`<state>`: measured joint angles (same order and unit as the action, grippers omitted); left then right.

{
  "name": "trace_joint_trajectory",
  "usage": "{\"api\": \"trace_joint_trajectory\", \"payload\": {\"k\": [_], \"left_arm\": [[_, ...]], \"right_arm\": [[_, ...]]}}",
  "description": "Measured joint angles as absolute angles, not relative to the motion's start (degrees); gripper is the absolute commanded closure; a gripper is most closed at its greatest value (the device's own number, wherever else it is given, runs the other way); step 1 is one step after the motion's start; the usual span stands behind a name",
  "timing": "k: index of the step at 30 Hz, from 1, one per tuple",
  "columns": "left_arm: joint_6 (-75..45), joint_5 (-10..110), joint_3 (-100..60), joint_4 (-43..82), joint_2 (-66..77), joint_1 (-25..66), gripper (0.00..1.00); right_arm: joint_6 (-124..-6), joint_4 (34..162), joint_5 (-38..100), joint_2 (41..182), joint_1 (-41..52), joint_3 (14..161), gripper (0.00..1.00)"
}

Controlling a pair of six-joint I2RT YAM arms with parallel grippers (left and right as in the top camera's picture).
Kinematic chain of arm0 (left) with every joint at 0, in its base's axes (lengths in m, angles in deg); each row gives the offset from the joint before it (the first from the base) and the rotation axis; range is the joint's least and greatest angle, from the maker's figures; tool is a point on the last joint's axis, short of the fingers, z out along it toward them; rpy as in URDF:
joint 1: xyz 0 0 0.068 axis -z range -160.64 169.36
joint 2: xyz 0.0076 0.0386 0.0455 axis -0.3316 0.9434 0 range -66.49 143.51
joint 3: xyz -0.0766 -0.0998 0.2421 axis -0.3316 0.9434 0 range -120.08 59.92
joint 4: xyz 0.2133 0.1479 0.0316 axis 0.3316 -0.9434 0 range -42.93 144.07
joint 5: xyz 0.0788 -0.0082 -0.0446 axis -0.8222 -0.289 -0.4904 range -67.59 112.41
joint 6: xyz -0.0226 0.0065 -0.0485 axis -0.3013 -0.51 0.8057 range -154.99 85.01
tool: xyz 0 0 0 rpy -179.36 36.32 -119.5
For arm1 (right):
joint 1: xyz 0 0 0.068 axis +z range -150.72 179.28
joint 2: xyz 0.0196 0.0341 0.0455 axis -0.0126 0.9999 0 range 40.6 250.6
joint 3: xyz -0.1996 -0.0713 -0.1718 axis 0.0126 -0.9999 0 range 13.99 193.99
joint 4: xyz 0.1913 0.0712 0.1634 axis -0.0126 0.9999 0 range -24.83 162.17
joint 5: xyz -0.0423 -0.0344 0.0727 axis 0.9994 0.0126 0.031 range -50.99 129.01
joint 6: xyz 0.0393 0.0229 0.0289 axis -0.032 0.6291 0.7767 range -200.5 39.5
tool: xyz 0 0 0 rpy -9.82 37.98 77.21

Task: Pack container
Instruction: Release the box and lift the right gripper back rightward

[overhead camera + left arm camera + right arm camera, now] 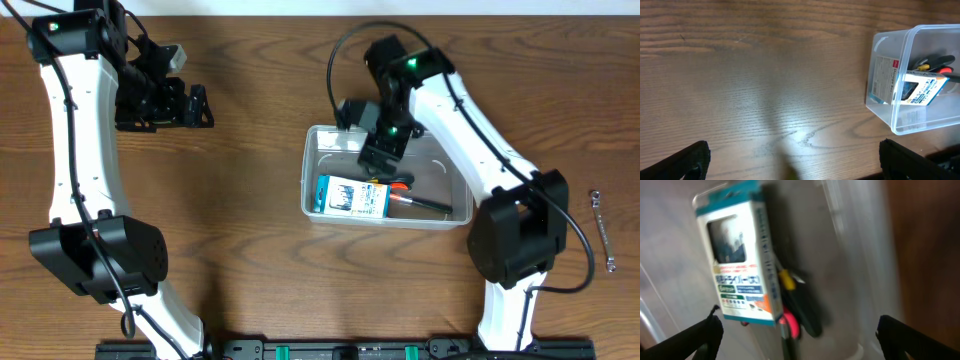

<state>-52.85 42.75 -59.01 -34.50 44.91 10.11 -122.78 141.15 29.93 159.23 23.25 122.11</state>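
Overhead: found the clear rectangular plastic container right of centre on the brown wooden table, with the right gripper low over its far side and the left gripper far left, well apart, probably to stay clear. Left wrist: saw that claw spread and empty, container at right. Right wrist: saw fingers spread, pinching nothing, above the blue-and-white card pack and black-handled tools, likely for clearance.

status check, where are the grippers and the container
Both open: left gripper over the table, right gripper above the container. Container holds card pack and screwdriver. Wrench lies outside, far right.
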Motion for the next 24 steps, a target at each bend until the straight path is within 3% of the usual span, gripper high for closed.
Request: {"api": "trace_joint_trajectory", "payload": {"k": [10,16,24], "left_arm": [[-52.9,42.8,-59.0,-34.5,44.9,10.1,0.02],[-52.9,42.8,-59.0,-34.5,44.9,10.1,0.02],[-52.9,42.8,-59.0,-34.5,44.9,10.1,0.02]], "right_arm": [[-106.4,152.2,39.5,144.1,18.1,129.1,0.01],[-103.0,161.4,41.0,135.4,8.0,129.4,0.01],[-102.0,162.2,39.9,124.8,-8.0,127.7,0.01]]}}
